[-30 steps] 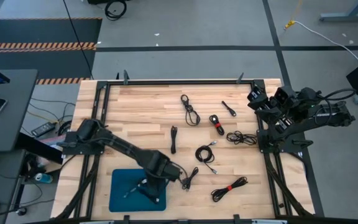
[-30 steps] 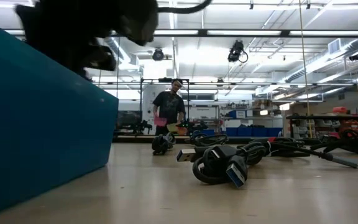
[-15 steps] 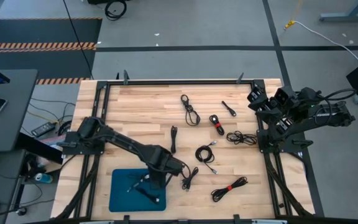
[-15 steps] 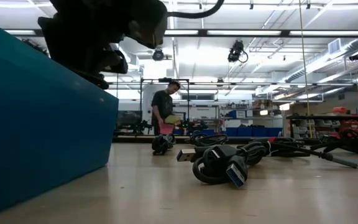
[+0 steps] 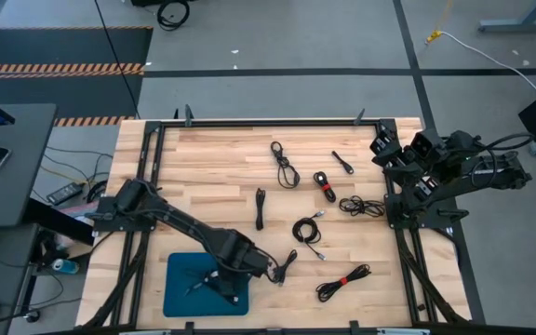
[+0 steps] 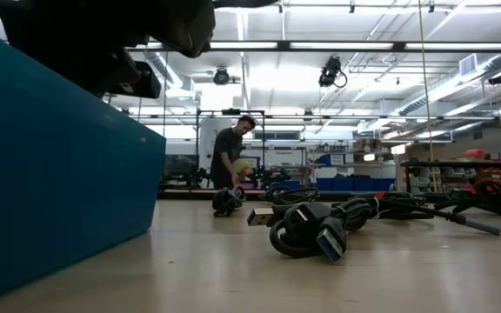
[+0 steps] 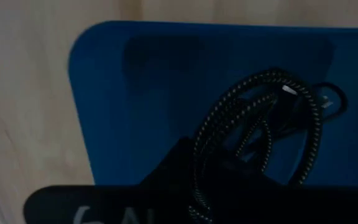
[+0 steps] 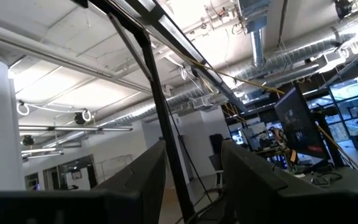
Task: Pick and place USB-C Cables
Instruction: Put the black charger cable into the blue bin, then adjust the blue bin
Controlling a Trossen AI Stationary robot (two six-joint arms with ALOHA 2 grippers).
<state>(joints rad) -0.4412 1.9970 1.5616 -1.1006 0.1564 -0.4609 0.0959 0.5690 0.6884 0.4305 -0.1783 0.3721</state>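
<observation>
My left gripper (image 5: 230, 276) hangs over the blue tray (image 5: 180, 296) at the near left and is shut on a black braided USB-C cable (image 7: 260, 118). The cable's coil hangs over the tray floor (image 7: 135, 93). Several other black cables lie loose on the wood, among them one just right of the tray (image 5: 285, 265), a red-tied one (image 5: 342, 281) and a coil (image 5: 307, 231). My right gripper (image 5: 384, 149) waits open at the table's far right edge, pointing up into the room (image 8: 194, 180). My left gripper holds the braided cable by the strands at one end of its coil (image 7: 199, 180), where they run in between the dark fingers. The gripper's own body hides the exact place of contact. The coil spreads out ahead of the fingers, over the tray.
More cables lie toward the far side: a loop (image 5: 285, 163), a short one (image 5: 342, 163), a red-tied one (image 5: 324, 184), a loose one (image 5: 361, 207) and a straight bundle (image 5: 260, 207). The tray wall (image 6: 59, 174) fills the low view's left. A person (image 6: 229, 156) stands in the room beyond.
My left gripper has gone a little toward the table's far right, then come back toward the near edge, staying over the blue tray. The person in the room beyond has bent forward.
</observation>
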